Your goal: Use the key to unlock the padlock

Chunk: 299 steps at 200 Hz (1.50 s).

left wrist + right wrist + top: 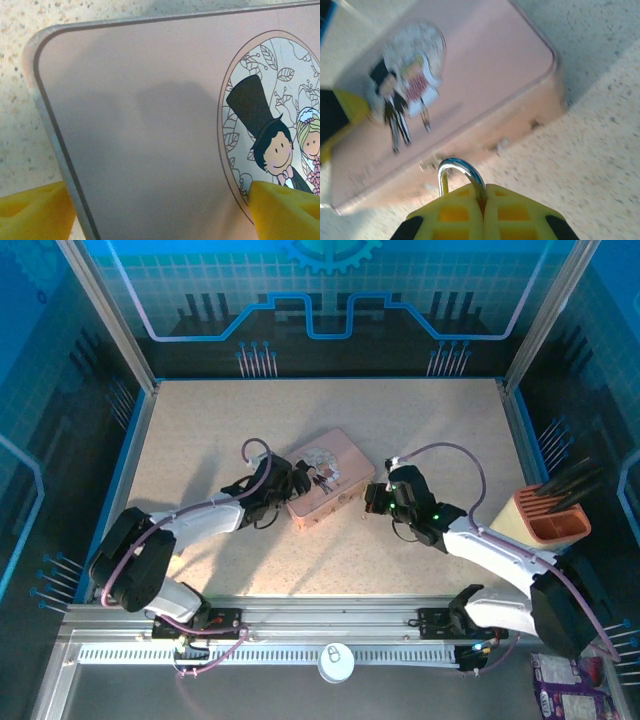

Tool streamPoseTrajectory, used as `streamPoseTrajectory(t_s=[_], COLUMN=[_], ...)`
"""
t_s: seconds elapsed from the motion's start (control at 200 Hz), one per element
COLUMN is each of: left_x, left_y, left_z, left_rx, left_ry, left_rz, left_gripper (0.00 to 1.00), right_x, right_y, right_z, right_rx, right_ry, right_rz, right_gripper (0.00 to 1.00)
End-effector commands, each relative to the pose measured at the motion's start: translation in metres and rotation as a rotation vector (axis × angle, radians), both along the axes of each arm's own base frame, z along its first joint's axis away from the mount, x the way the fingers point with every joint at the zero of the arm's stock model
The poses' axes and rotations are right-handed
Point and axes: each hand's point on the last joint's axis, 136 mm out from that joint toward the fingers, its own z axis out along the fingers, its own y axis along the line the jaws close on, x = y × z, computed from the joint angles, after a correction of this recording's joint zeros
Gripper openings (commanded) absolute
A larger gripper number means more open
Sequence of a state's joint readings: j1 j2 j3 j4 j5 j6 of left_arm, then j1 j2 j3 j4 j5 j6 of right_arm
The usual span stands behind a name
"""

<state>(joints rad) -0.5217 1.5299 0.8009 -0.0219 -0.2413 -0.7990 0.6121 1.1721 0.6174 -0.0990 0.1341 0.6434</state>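
Nearest, one white round disc printed with a lock icon [336,660] is seen on the metal rail between the two arm bases.

Two arms are counted, both stretched low over the speckled beige table [420,430] and bent in towards each other. The right gripper [372,498] is held level just off the tin's near-right edge. In its wrist view its yellow fingers [520,212] are pressed together on the one small padlock [455,161]. Only the silver shackle is seen, standing up above the fingertips, and the body is hidden between them.

The left gripper [295,485] is laid against the left end of the one pink rectangular tin [340,455]. Its yellow fingers [30,212] are spread wide, one outside the tin's edge and one over the lid.

On that lid a round bride-and-groom print is shown. A few thin dark slivers [397,130] are part of it, not the key.

Off to the right, one terracotta holder of dark tools [555,515] is standing at the table edge.
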Motion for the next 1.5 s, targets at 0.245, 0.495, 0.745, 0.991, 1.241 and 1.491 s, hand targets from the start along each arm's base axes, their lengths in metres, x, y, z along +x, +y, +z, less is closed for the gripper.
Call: streamPoseTrajectory(t_s=[0.245, 0.495, 0.745, 0.991, 1.241, 1.491], left_x=[0.032, 0.053, 0.027, -0.009, -0.037, -0.048], left_y=[0.012, 0.015, 0.028, 0.05, 0.084, 0.108], left_z=[-0.05, -0.008, 0.033, 0.043, 0.046, 0.062], left_rx=[0.135, 0.183, 0.172, 0.178, 0.272, 0.331], left_ry=[0.137, 0.092, -0.006, -0.112, -0.188, -0.281], left_rz=[-0.089, -0.107, -0.118, -0.111, -0.05, 0.022], left_gripper=[0.89, 0.99, 0.99, 0.99, 0.99, 0.99], right_x=[-0.033, -0.037, -0.035, -0.037, -0.039, -0.039], right_y=[-0.02, -0.009, 0.004, 0.012, 0.022, 0.02], right_z=[-0.036, -0.062, -0.074, -0.087, -0.083, -0.065], right_rx=[-0.322, -0.4, -0.418, -0.418, -0.377, -0.37], right_ry=[0.126, 0.191, 0.215, 0.255, 0.262, 0.216], right_rz=[0.156, 0.195, 0.224, 0.257, 0.288, 0.302], right_gripper=[0.0, 0.0, 0.0, 0.04, 0.2, 0.42])
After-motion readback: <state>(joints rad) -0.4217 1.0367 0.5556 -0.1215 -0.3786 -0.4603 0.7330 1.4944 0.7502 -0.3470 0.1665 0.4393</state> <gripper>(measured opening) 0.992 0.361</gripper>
